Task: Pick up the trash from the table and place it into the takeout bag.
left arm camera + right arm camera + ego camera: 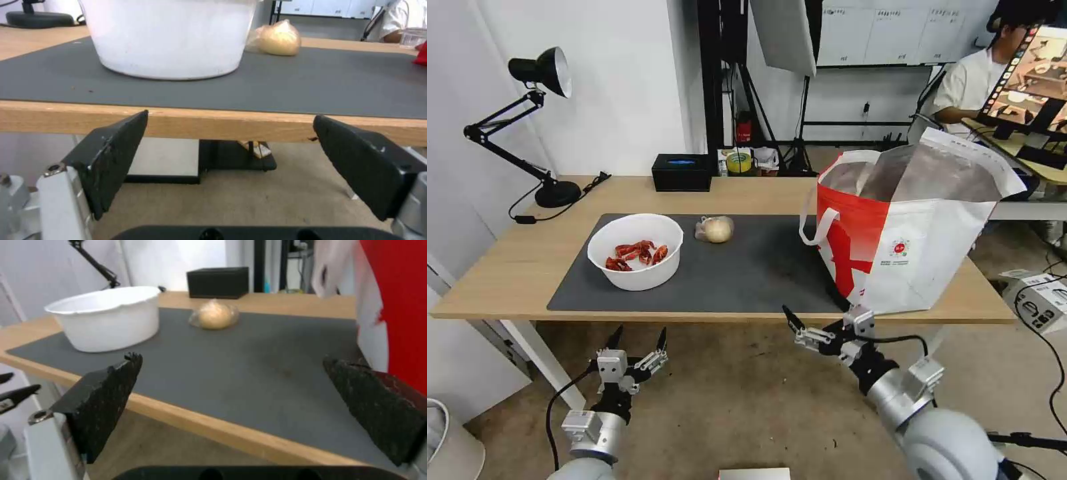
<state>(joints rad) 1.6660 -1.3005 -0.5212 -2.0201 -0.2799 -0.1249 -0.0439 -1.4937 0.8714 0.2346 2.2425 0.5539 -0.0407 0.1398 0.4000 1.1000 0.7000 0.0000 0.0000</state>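
Observation:
On the table's (507,280) dark grey mat (747,273) stands a white bowl (636,250) holding red crayfish shells, seen close up in the left wrist view (169,36) and farther off in the right wrist view (106,318). To its right lies a bagged pale bun (715,229) (278,38) (215,315). The takeout bag (907,227) (396,306) stands open at the table's right end. My left gripper (639,337) (231,133) hangs open below the front edge, in front of the bowl. My right gripper (820,323) (232,359) is open and empty at the front edge, beside the bag.
A black desk lamp (537,120) stands at the back left and a small black box (680,172) (218,281) at the back edge. White table legs (540,360) run under the left end. Boxes and cables (1040,300) lie on the floor at the right.

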